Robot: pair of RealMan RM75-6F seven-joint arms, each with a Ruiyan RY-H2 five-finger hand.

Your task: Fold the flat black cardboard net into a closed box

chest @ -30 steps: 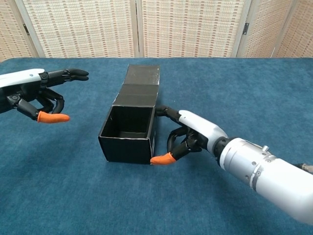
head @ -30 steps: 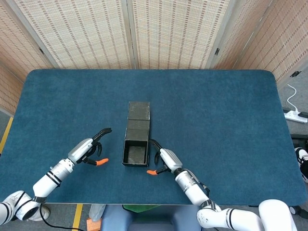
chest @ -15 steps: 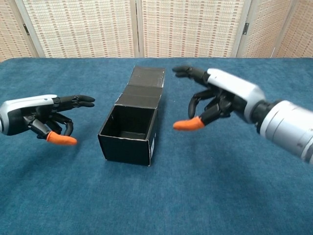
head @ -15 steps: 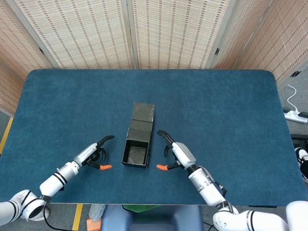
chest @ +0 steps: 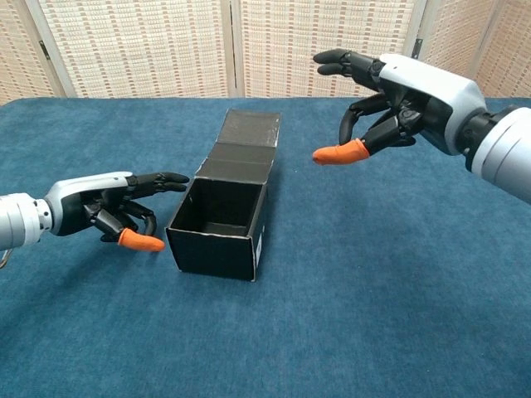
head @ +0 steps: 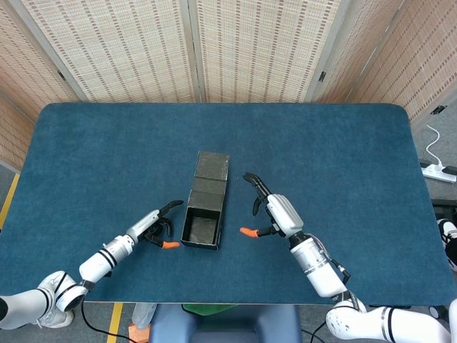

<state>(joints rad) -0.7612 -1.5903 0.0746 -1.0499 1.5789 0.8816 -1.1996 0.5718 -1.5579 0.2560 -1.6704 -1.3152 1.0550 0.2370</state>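
A black cardboard box (head: 203,225) (chest: 218,225) stands open-topped on the blue table, its lid flaps (head: 211,174) (chest: 241,143) lying flat behind it. My left hand (head: 156,231) (chest: 112,207) hovers low just left of the box, fingers apart, an orange-tipped thumb near the box's left wall, holding nothing. My right hand (head: 270,213) (chest: 388,95) is raised above the table to the right of the box, fingers spread and empty, well apart from the cardboard.
The blue table (head: 343,157) (chest: 373,290) stretches wide on all sides of the box. Woven folding screens (head: 214,50) stand behind its far edge. A white power strip (head: 439,171) lies on the floor at the right.
My right hand let go of the box's right wall, then rose up and to the right. My left hand moved in toward the box's left side. The lid flaps shifted slightly right.
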